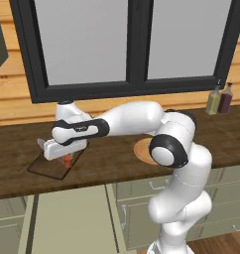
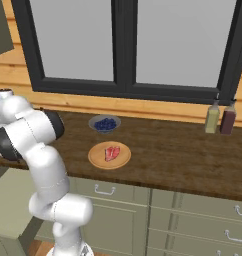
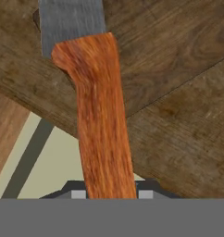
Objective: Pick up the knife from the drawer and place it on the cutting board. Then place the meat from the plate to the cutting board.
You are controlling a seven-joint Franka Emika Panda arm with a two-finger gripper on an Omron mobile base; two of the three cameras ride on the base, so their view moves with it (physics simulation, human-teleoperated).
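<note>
Knife point(image 3: 97, 120): orange handle clenched in gripper point(image 3: 109, 194), blade tip over cutting board point(image 1: 55, 166). Handling: lower flat, wholly within board edges, then release; meat point(image 2: 112, 153) waits right of board.

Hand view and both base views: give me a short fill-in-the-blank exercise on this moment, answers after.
1. The gripper is shut on the small knife's orange-red ____.
2. The red-pink raw meat slab lies on the round tan ____.
3. The knife hangs over the flat dark brown wooden ____.
4. The grey bowl behind the plate holds dark blue ____.

Answers: handle; plate; cutting board; berries
</note>
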